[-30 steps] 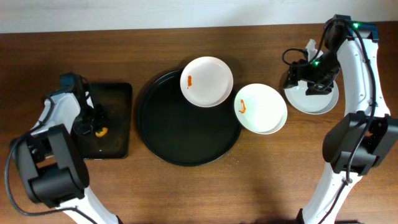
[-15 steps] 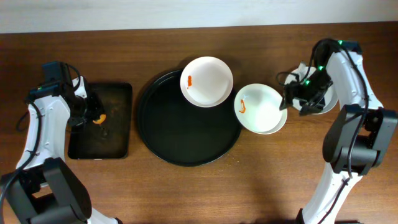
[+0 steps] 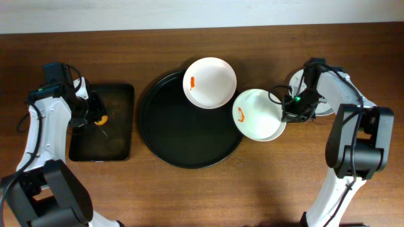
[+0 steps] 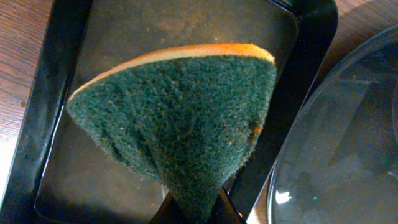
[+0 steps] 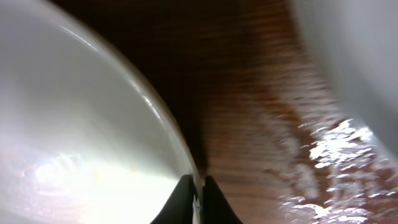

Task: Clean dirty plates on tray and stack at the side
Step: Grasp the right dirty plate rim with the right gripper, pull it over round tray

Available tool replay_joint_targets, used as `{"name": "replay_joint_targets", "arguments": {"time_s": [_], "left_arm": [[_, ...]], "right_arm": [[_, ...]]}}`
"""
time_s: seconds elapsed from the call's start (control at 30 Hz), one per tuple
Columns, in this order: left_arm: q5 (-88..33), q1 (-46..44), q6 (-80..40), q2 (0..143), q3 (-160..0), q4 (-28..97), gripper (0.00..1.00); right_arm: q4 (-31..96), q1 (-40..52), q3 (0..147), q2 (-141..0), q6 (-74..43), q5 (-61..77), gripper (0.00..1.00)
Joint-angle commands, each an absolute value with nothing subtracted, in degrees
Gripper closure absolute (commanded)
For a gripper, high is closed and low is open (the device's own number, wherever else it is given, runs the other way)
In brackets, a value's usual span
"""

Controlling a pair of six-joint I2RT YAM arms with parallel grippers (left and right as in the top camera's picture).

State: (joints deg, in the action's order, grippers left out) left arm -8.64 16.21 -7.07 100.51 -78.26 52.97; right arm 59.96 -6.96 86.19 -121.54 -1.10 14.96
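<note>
The round black tray (image 3: 183, 142) lies mid-table. One white plate (image 3: 210, 82) with an orange-red smear rests on its far rim. A second smeared plate (image 3: 257, 115) overlaps the tray's right edge. My right gripper (image 3: 286, 115) is shut on that plate's right rim, and in the right wrist view its fingers (image 5: 198, 200) pinch the thin white edge of the plate (image 5: 74, 143). A third plate (image 3: 323, 108) lies at the far right, partly hidden by the right arm. My left gripper (image 3: 93, 118) is shut on a green and orange sponge (image 4: 180, 118).
A smaller rectangular black tray (image 3: 117, 101) sits at the left under the sponge, and its rim (image 4: 56, 81) shows in the left wrist view. The round tray's edge (image 4: 348, 137) lies just right of it. Bare wooden table runs along the front.
My right gripper left the far-right plate, moved left and shut on the second plate's rim, and that plate shifted slightly left. The left arm rose with the sponge, then held still.
</note>
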Motion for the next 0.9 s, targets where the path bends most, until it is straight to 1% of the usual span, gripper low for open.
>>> {"name": "replay_joint_targets", "arguments": {"time_s": [0.0,0.1,0.17,0.23,0.27,0.37,0.47,0.6,0.63,0.7,0.8,0.87], "left_arm": [[-9.45,16.29,-6.15,100.27,-78.65,52.8,1.0],[-9.47,16.29,-6.13,100.25,-78.65,52.47,1.0],[-9.82,16.29,-4.58,100.25,-78.65,52.38,1.0],[-10.35,16.19,-2.9,100.25,-78.65,52.38,1.0],[-10.57,16.19,-1.67,100.25,-78.65,52.4,1.0],[-11.64,15.92,0.21,100.25,-78.65,53.65,1.0],[-12.25,13.61,5.65,100.25,-78.65,54.19,1.0],[-13.58,11.29,11.92,100.22,-78.65,53.67,1.0],[-16.1,11.25,13.32,99.98,-78.65,54.04,1.0],[-29.1,11.25,21.28,98.26,-78.65,55.81,1.0],[-29.28,11.4,19.88,97.47,-78.65,54.92,1.0],[-32.12,11.38,19.35,97.47,-78.63,56.55,1.0]], "right_arm": [[59.68,-4.47,87.79,-116.33,-0.69,14.52,0.96],[59.7,-2.22,87.99,-109.65,-0.75,14.28,0.96],[59.68,1.96,87.99,-104.29,-3.75,11.42,0.96],[59.53,7.81,87.99,-101.89,-6.24,5.23,0.96],[59.33,12.45,87.99,-101.6,-7.57,0.62,0.96],[58.7,23.79,87.94,-101.86,-15.57,-12.38,0.96],[56.71,30.89,87.94,-101.91,-19.22,-20.6,0.96],[55.86,33.21,87.85,-102.78,-23.44,-21.67,0.96],[55.24,33.39,87.64,-103.18,-23.55,-21.65,0.96],[54.11,33.61,87.55,-104.14,-24.56,-21.69,0.96],[52.9,33.69,87.55,-104.31,-26.81,-21.71,0.96],[53.32,33.69,87.53,-104.42,-29.08,-21.67,0.96]]}}
